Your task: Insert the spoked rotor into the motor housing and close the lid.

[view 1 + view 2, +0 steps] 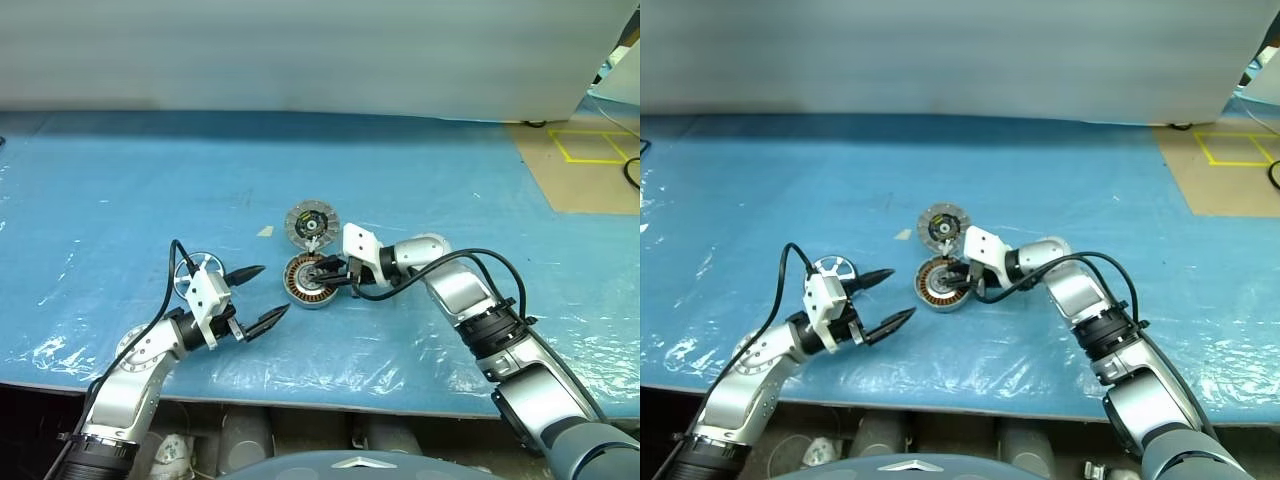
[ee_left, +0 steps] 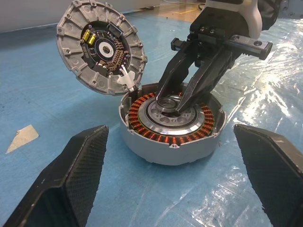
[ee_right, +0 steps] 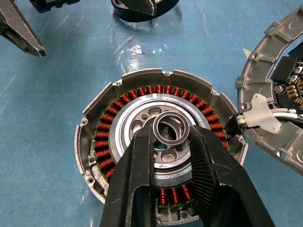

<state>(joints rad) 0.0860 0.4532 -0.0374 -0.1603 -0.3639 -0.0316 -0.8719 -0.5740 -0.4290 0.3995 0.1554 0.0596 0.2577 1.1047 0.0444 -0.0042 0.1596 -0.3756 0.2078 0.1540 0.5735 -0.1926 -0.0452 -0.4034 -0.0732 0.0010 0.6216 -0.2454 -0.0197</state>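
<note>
The right gripper (image 3: 173, 142) clenches a small metal ring inside the motor housing (image 1: 308, 282) on the blue surface (image 1: 120, 180); it should release squarely before the propped lid (image 2: 102, 45) closes. The left gripper (image 1: 266, 295) hangs released.

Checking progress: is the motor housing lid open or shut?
Open. The lid stands tilted up beside the motor housing, inner face showing, joined by a white wire. The copper windings are exposed.

A blue plastic sheet (image 1: 120, 190) covers the table, with perhaps a paper scrap (image 1: 265, 231).
</note>
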